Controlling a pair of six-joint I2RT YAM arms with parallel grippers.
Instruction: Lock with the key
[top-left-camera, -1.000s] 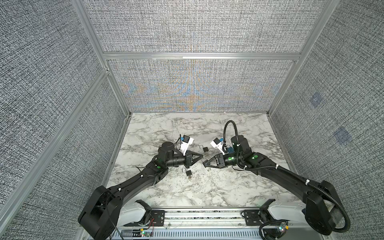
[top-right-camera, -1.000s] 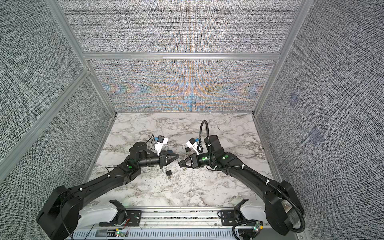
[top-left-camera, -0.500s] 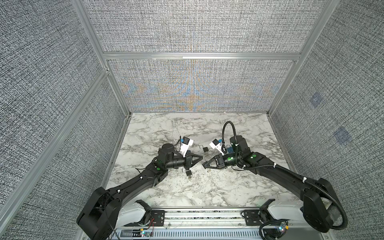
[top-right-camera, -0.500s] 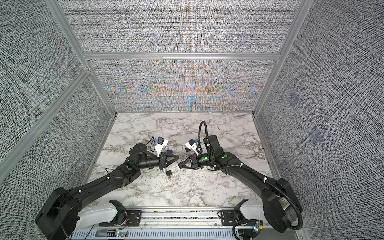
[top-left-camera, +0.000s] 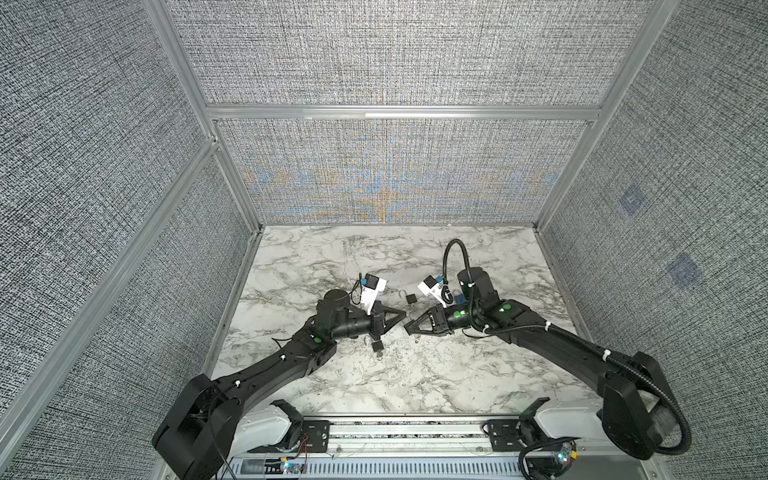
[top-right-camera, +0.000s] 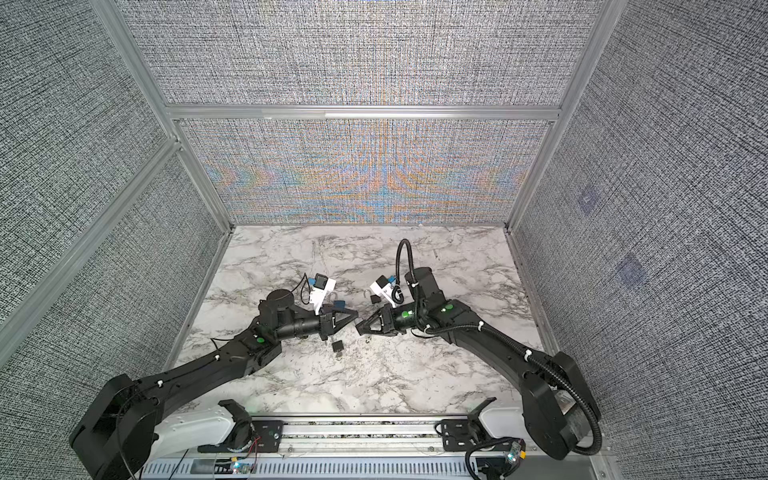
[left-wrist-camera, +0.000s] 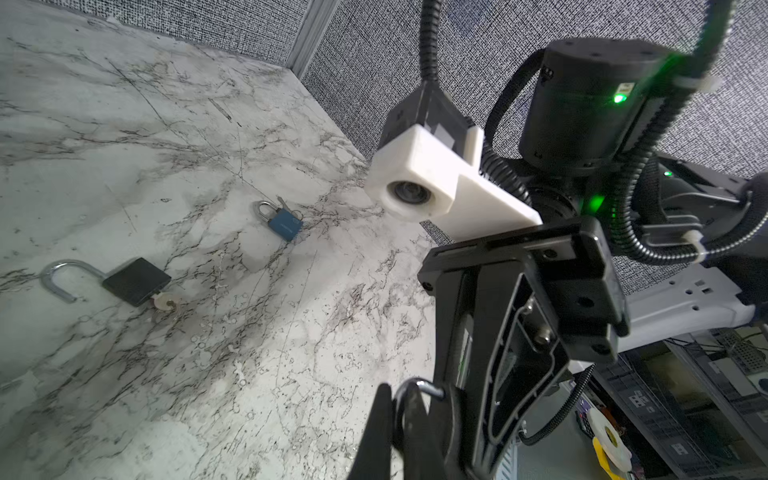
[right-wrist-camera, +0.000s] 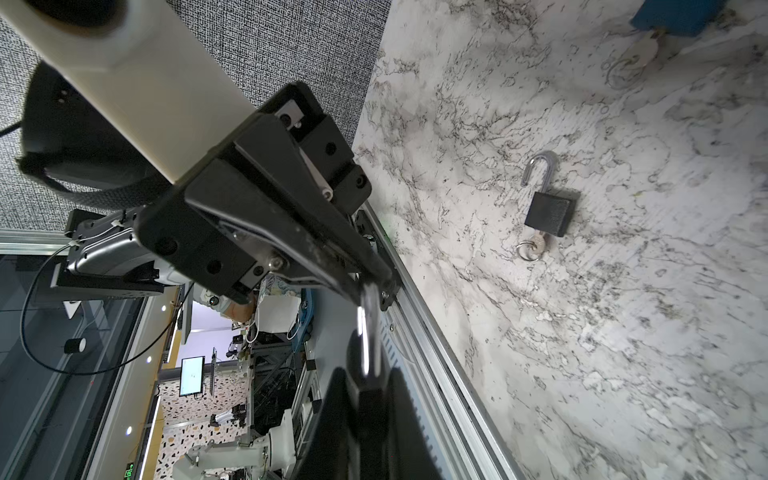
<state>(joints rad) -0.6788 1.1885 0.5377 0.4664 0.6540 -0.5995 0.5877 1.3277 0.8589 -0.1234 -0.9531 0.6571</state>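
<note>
held thing: a silver metal piece (right-wrist-camera: 368, 332) bridges the two tips; key or shackle, I cannot tell, and both its ends are hidden by fingers.
left pincer (top-left-camera: 402, 312): closed, pinching that piece.
right pincer (top-left-camera: 408, 328): closed, tip to tip with the left; the piece's other end runs into it.
black padlock (top-left-camera: 377, 345): on the surface (top-left-camera: 415, 382) near the left pincer, base side; shackle open, key in its base.
second black padlock (top-left-camera: 411, 298): beyond the tips, shackle open, keyed.
blue padlock (left-wrist-camera: 284, 222): by the right arm, mostly hidden in the top views.
</note>
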